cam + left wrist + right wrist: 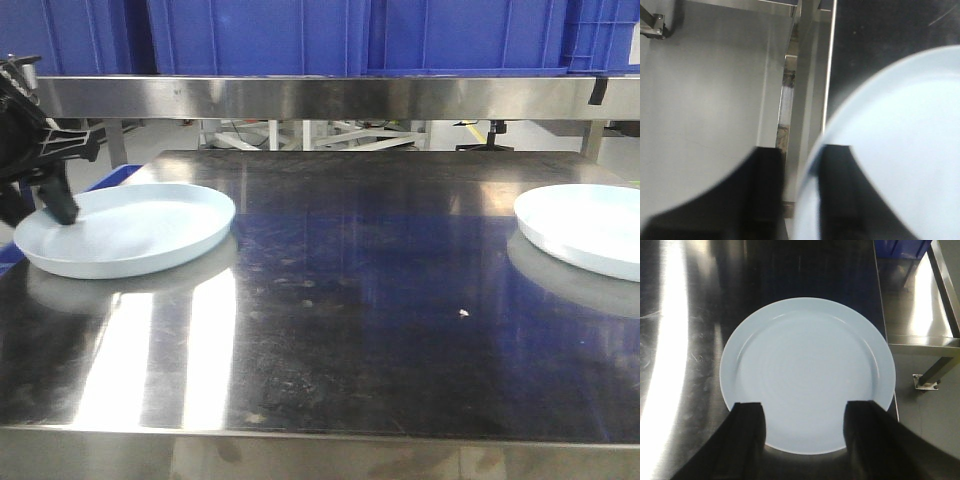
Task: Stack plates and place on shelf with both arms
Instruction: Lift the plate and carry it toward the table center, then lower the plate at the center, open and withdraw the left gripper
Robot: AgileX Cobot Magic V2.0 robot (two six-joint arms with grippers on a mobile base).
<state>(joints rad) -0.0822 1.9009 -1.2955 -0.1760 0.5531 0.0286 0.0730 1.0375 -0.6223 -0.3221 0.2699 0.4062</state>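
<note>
Left plate sits flat, rim up, at the tabletop's 9 o'clock end. It's round, so no long axis, and the left claw straddles its 9 o'clock rim, fingers pinching it. Right plate lies flat at 3 o'clock, cut off in the front view, with the right claw spread wide over its 6 o'clock rim, and blue crates line the shelf at 12 o'clock.

A scuffed steel table fills the lower frame, with one small white speck right of center. Across the top, a steel shelf rail runs under blue plastic crates.
</note>
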